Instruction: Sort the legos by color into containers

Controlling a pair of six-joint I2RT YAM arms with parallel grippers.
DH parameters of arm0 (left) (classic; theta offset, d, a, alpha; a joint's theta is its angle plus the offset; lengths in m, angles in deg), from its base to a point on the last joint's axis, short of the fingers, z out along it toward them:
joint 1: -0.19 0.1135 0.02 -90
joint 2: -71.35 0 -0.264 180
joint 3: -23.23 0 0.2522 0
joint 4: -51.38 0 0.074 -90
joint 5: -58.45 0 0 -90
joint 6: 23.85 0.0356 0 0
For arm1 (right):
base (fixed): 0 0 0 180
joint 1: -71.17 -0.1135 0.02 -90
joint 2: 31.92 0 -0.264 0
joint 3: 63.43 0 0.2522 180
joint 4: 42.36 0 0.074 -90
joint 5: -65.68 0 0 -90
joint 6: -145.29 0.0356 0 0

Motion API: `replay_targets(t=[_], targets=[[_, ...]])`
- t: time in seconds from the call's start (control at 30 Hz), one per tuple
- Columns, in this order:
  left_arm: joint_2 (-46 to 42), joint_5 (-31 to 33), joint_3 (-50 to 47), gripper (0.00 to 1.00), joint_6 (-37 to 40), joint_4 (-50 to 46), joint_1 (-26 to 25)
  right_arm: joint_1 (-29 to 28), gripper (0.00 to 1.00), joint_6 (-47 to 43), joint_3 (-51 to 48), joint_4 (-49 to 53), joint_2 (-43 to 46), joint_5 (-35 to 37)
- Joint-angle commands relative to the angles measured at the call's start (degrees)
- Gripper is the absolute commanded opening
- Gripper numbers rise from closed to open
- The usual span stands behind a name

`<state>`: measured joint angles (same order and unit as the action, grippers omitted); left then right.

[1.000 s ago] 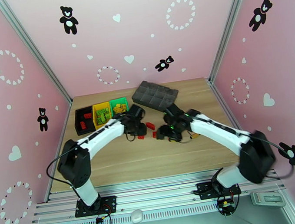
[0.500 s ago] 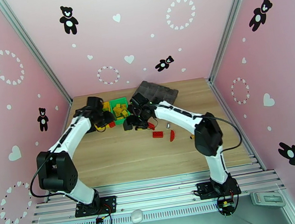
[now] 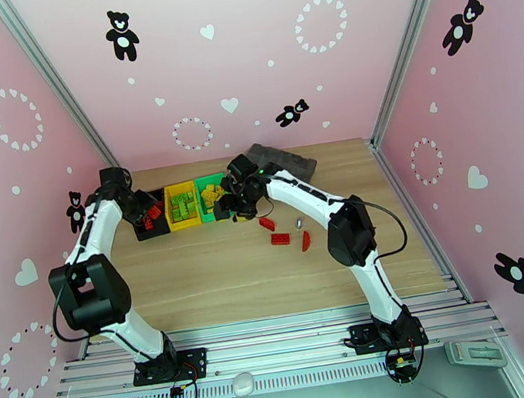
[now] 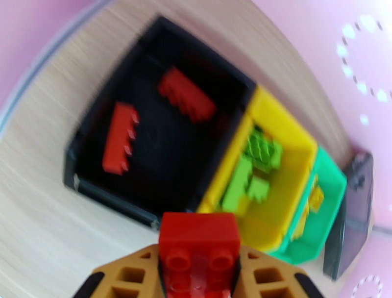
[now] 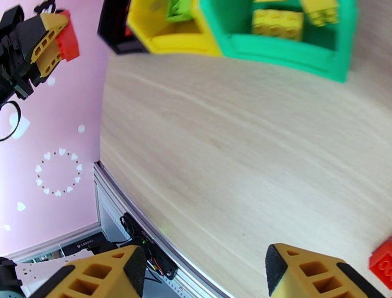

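One red lego [image 4: 198, 240] (in left gripper [image 4: 198, 262]) reached black container [image 4: 161, 147].

Grey compartment tray [image 3: 283, 158], small silver piece [image 3: 299, 222] on wooden table [image 3: 234, 278]

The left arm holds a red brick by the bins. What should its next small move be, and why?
Probably shift further over the black bin, then release. The left fingers hold a red brick near that bin's corner beside the yellow bin; two red bricks lie in the black one.
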<state>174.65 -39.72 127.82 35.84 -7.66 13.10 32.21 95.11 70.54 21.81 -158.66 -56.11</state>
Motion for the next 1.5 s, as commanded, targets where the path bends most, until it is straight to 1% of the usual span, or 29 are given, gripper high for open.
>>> replay_targets(t=[0.0,0.13,0.2,0.33,0.37,0.43,0.53,0.7,0.9,1.0,1.1,1.33,1.4,1.47], targets=[[4.79,2.16,6.14,0.33,-0.14,-3.57,1.20,1.83,0.69,-1.92,1.99,2.89,-0.61,-0.60],[12.09,3.20,15.14,0.35,1.40,-7.45,1.33,3.09,0.69,-3.06,1.66,4.21,0.02,-0.38],[14.90,3.15,18.56,0.39,1.87,-8.84,1.30,3.56,0.69,-3.38,0.99,4.35,0.64,-0.20],[17.49,2.74,21.77,0.63,1.94,-10.44,1.33,4.52,0.69,-3.61,-1.55,4.15,2.53,0.32],[17.33,2.42,21.56,0.67,1.92,-10.29,1.33,4.86,0.69,-3.60,-2.75,3.72,3.25,0.50],[16.39,1.98,20.20,0.69,1.92,-9.61,1.31,5.28,0.69,-3.56,-4.55,3.24,4.42,0.91],[14.17,1.66,17.27,0.70,2.30,-8.67,1.00,5.64,0.69,-3.57,-7.25,2.67,6.19,1.91],[8.84,2.52,11.34,0.71,4.04,-7.57,-1.77,5.72,0.69,-3.32,-11.51,1.88,9.00,4.36],[2.47,4.25,3.34,0.71,5.52,-6.20,-9.73,6.18,0.67,-2.08,-16.08,2.85,12.19,10.04],[-0.11,5.18,-0.38,0.70,5.00,-5.31,-14.70,6.73,0.67,-1.71,-18.99,2.94,14.13,12.06],[-1.29,5.71,-2.88,0.70,4.13,-4.66,-20.88,7.53,0.67,-1.12,-22.69,2.53,16.93,13.75],[1.83,5.15,-2.59,0.70,-1.33,-4.75,-34.70,10.62,0.67,-0.18,-32.94,1.96,25.51,17.78],[3.75,5.96,-0.93,0.70,-3.08,-5.92,-37.76,11.49,0.68,0.00,-35.85,1.79,28.09,18.29],[5.59,4.64,0.13,0.71,-5.67,-5.96,-40.16,12.19,0.69,0.18,-38.53,1.70,30.55,18.91]])
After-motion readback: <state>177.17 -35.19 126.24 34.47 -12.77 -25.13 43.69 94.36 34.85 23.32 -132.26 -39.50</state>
